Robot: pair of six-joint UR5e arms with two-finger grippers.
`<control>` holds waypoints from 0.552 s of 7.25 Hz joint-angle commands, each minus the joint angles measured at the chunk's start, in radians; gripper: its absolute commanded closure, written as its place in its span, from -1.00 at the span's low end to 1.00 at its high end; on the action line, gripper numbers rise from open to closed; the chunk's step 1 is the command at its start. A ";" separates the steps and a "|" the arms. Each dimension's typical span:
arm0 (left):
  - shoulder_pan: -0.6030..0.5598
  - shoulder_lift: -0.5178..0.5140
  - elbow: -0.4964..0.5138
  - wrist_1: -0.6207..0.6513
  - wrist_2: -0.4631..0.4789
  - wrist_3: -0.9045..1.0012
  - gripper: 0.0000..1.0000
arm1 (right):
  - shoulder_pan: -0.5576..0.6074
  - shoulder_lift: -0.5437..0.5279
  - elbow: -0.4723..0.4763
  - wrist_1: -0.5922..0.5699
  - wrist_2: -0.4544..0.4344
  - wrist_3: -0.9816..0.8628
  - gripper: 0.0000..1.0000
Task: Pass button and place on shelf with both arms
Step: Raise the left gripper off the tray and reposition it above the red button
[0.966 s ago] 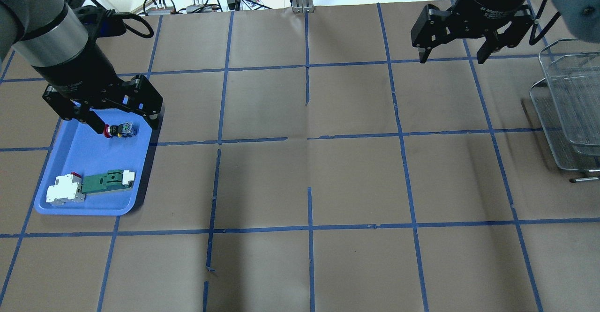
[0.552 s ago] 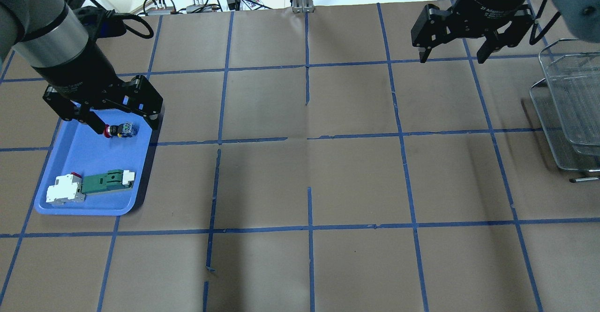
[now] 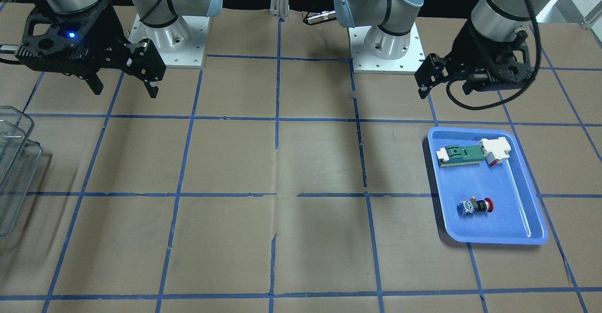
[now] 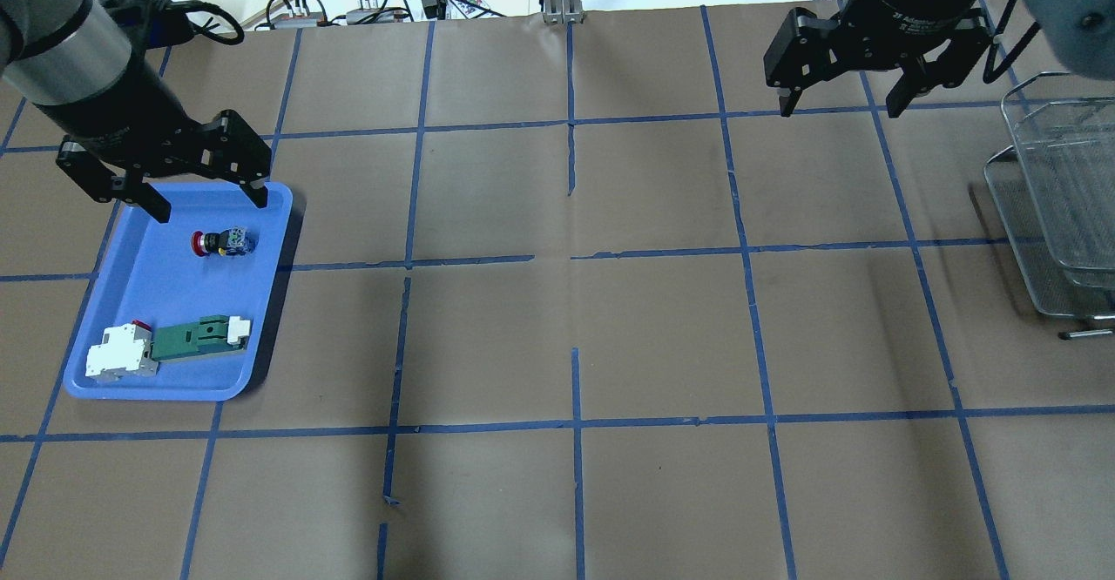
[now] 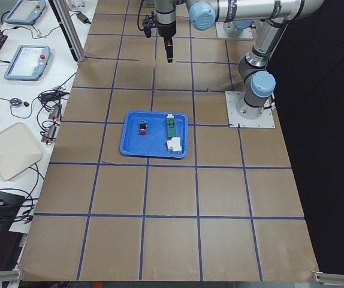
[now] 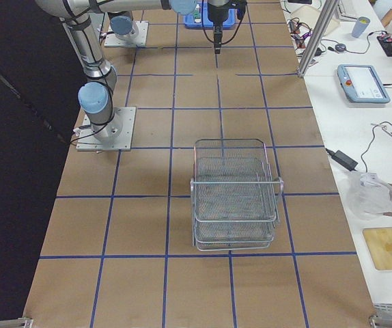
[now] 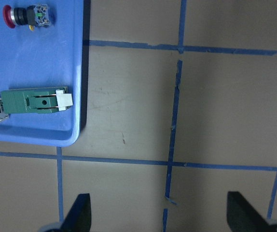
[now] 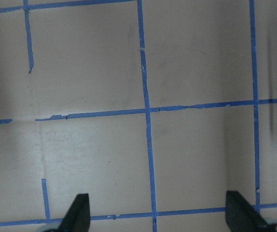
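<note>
Currently the button (image 4: 222, 242) lies on its side in the blue tray (image 4: 144, 293), on the robot's left part of the table (image 4: 662, 327). It sits in the tray half farther from the robot. Its red head points to the robot's left and the contact block to the right. Nothing is touching it.

The left gripper (image 4: 209, 207) is raised above the tray area with its jaws spread wide and nothing between them. In the overhead view its fingertips sit over the tray's far rim, clear of the button. In the left wrist view both fingers (image 7: 80, 212) show at the bottom edge over bare brown paper. There the button (image 7: 28, 15) is up in the top-left corner, well apart from them.

A green flat part (image 4: 196, 339) and a white block (image 4: 118, 354) also lie in the tray. They are end to end and touching, at the tray end nearer the robot, apart from the button.

The right gripper (image 4: 841, 111) is also wide open and empty, hanging above the far right part of the table. The right wrist view shows only the taped grid between its fingers (image 8: 80, 212).

The wire shelf (image 6: 235, 198) stands at the table's right end, stacked tiers upright. It is near the right gripper but not touching it, and a long way from the button.
</note>
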 commanded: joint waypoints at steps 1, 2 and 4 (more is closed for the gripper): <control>0.090 -0.069 0.023 0.068 -0.003 -0.032 -1.00 | 0.000 0.002 0.000 -0.002 0.000 0.000 -1.00; 0.157 -0.092 0.022 0.104 -0.003 -0.043 -1.00 | 0.000 0.003 0.000 -0.004 0.000 0.000 -1.00; 0.257 -0.184 0.051 0.169 -0.007 -0.048 -1.00 | 0.000 0.005 0.000 -0.002 0.003 0.005 -1.00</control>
